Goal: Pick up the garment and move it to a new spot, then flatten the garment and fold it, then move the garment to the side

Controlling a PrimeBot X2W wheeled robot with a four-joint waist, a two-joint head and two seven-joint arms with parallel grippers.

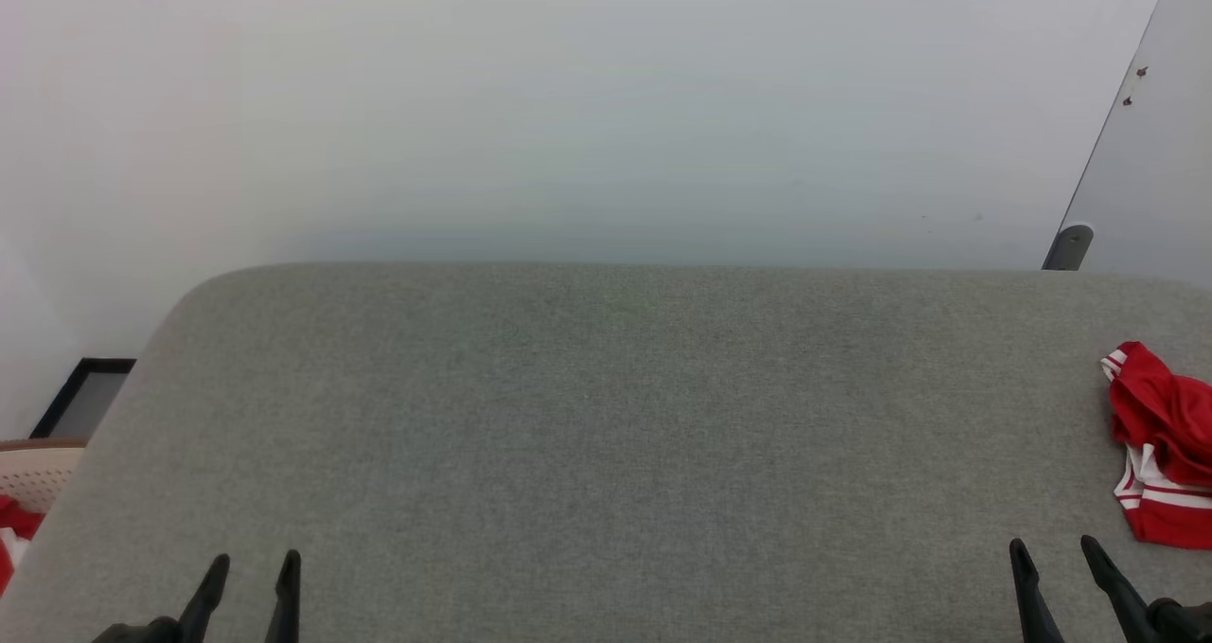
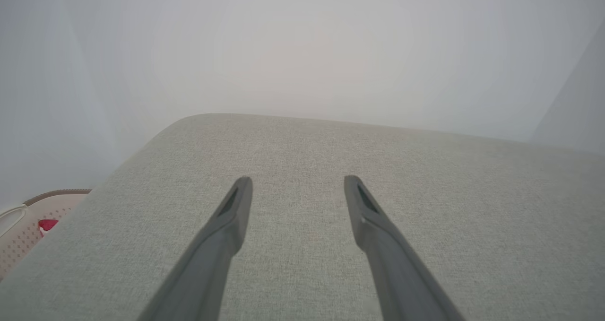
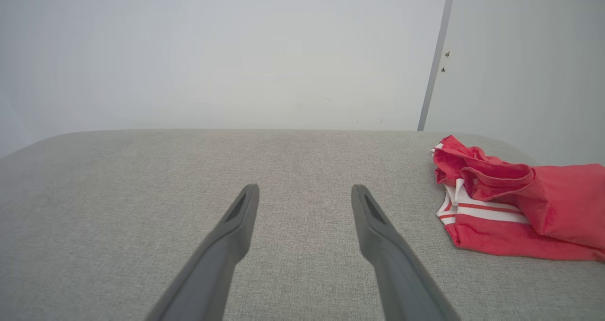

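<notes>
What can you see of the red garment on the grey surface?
The garment is soft red cloth with red-and-white striped trim, crumpled in a heap. It lies at the right end of the grey fabric surface, partly out of frame. As far as shown, only that surface touches it; the open right gripper is apart from it.

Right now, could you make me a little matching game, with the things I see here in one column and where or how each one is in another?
1 garment
2 left pincer
3 right pincer
4 basket

a beige, beyond the gray surface's left edge
b open, lower right, nearest the garment
c crumpled at the surface's right edge
d open, lower left

Pairs: 1-c, 2-d, 3-b, 4-a
</notes>
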